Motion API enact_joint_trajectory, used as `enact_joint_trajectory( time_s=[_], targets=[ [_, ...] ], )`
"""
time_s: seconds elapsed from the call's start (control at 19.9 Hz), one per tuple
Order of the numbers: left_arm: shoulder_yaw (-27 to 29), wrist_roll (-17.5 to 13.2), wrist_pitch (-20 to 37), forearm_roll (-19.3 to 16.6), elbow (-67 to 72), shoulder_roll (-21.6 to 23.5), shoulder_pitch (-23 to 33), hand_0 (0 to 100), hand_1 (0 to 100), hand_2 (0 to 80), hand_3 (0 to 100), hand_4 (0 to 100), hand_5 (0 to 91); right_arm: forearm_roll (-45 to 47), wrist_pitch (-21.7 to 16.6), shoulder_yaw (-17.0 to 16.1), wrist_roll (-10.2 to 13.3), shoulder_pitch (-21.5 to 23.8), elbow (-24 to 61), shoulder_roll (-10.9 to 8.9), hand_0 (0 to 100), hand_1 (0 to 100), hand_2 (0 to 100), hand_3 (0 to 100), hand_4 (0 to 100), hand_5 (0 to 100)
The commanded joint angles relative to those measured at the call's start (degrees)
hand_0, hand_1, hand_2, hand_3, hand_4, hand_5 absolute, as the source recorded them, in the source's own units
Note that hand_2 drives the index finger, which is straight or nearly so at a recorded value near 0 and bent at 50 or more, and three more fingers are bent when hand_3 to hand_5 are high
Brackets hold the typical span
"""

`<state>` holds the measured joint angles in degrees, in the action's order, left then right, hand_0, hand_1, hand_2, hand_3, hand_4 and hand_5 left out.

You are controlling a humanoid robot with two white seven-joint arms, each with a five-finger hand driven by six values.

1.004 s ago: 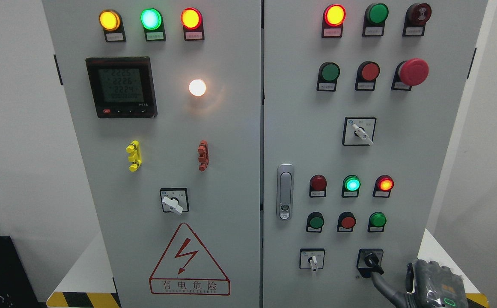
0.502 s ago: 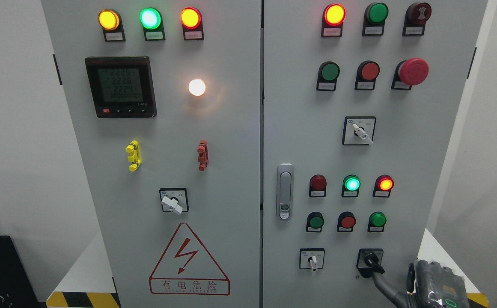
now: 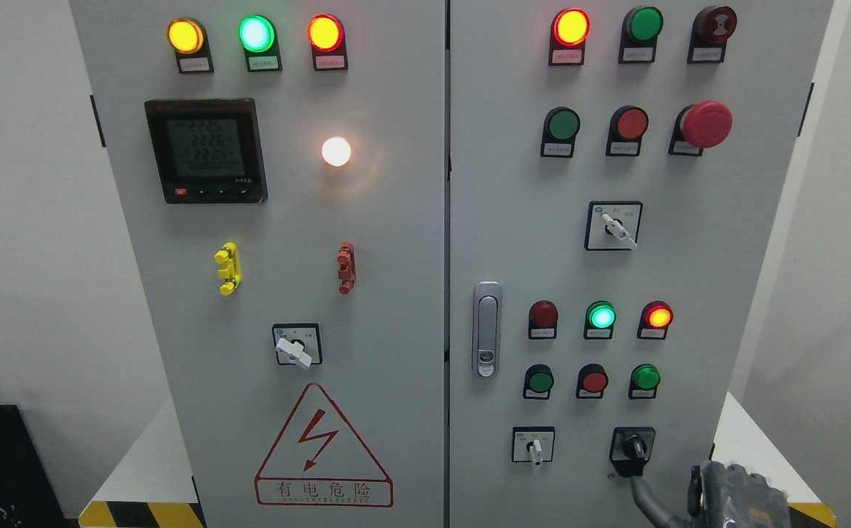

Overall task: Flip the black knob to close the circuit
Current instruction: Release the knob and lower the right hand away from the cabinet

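Right hand at the bottom right corner, one dark finger reaching up to just under the black knob, contact unclear; can't tell if the fingers grip anything. Black knob sits low on the right cabinet door, right of the white selector switch, below the green pushbutton. Hand's back faces the camera.

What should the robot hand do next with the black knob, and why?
Probably draw the right hand away down and right from the black knob. The hand sits low at the picture's bottom right, one finger reaching up just under the knob, and the knob now points straight down, so it has already been turned.
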<state>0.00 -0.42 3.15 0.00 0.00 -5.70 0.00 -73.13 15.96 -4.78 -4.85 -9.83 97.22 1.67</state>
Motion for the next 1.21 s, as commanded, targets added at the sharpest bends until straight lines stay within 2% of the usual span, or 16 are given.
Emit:
enact_joint_trajectory(
  time_s=[0.0, 0.1, 0.2, 0.3, 0.35, 0.45, 0.5, 0.55, 0.6, 0.65, 0.75, 0.85, 1.0, 1.15],
  targets=[
    [0.62, -0.02, 0.02, 0.44, -1.93, -0.02, 1.93, 0, 0, 0.0, 5, 3, 0.0, 1.40, -0.58, 2.32, 0.89, 1.39, 1.04, 2.28, 0, 10, 89, 100, 79, 87],
    [0.62, -0.02, 0.02, 0.44, -1.93, -0.02, 1.93, 0, 0, 0.0, 5, 3, 0.0, 7.80, -1.89, 2.32, 2.20, 1.91, 1.83, 3.16, 0, 10, 86, 100, 79, 87],
    [0.62, -0.02, 0.02, 0.44, -1.93, 0.07, 1.93, 0, 0, 0.0, 5, 3, 0.0, 14.30, -4.09, 2.24, 4.05, 4.19, 4.37, 3.16, 0, 9, 82, 100, 81, 85],
    [0.62, -0.02, 0.02, 0.44, -1.93, -0.02, 1.93, 0, 0, 0.0, 5, 3, 0.0, 20.54, -4.62, 1.71, 3.79, 7.61, 7.97, 3.69, 0, 8, 73, 100, 80, 78],
    [0.62, -0.02, 0.02, 0.44, -1.93, -0.02, 1.93, 0, 0, 0.0, 5, 3, 0.0, 25.71, -4.97, 1.62, 3.62, 9.72, 9.73, 3.78, 0, 8, 70, 97, 79, 75],
    [0.62, -0.02, 0.02, 0.44, -1.93, 0.07, 1.93, 0, 0, 0.0, 5, 3, 0.0, 40.10, -6.72, 1.01, 3.18, 14.38, 13.86, 3.87, 0, 8, 53, 83, 69, 59],
    [0.62, -0.02, 0.02, 0.44, -1.93, -0.02, 1.93, 0, 0, 0.0, 5, 3, 0.0, 49.05, -8.21, 0.31, 2.31, 17.01, 15.62, 3.87, 0, 8, 49, 78, 65, 55],
    [0.62, -0.02, 0.02, 0.44, -1.93, -0.02, 1.93, 0, 0, 0.0, 5, 3, 0.0, 56.45, -9.79, -0.66, 0.82, 19.64, 17.03, 3.87, 0, 8, 41, 66, 55, 45],
    [0.62, -0.02, 0.02, 0.44, -1.93, -0.02, 1.93, 0, 0, 0.0, 5, 3, 0.0, 62.96, -11.55, -1.71, -1.02, 22.37, 18.35, 3.87, 0, 8, 27, 46, 38, 27],
    [0.62, -0.02, 0.02, 0.44, -1.93, -0.02, 1.93, 0, 0, 0.0, 5, 3, 0.0, 67.81, -13.31, -2.85, -3.22, 24.92, 18.88, 3.87, 0, 7, 21, 38, 31, 21],
    [0.62, -0.02, 0.02, 0.44, -1.93, 0.07, 1.93, 0, 0, 0.0, 5, 3, 0.0, 73.90, -17.78, -5.05, -7.09, 29.23, 18.80, 3.95, 0, 3, 6, 19, 14, 0],
    [0.62, -0.02, 0.02, 0.44, -1.93, -0.02, 1.93, 0, 0, 0.0, 5, 3, 0.0, 78.04, -21.66, -6.11, -9.73, 31.96, 18.45, 3.95, 0, 0, 0, 12, 7, 0],
    [0.62, -0.02, 0.02, 0.44, -1.93, -0.02, 1.93, 0, 0, 0.0, 5, 3, 0.0, 80.95, -25.79, -6.38, -11.76, 33.91, 18.45, 3.87, 0, 0, 0, 8, 5, 0],
    [0.62, -0.02, 0.02, 0.44, -1.93, 0.07, 1.93, 0, 0, 0.0, 5, 3, 0.0, 81.31, -26.69, -6.38, -12.29, 34.26, 18.45, 3.95, 0, 0, 0, 7, 4, 0]
  ],
)
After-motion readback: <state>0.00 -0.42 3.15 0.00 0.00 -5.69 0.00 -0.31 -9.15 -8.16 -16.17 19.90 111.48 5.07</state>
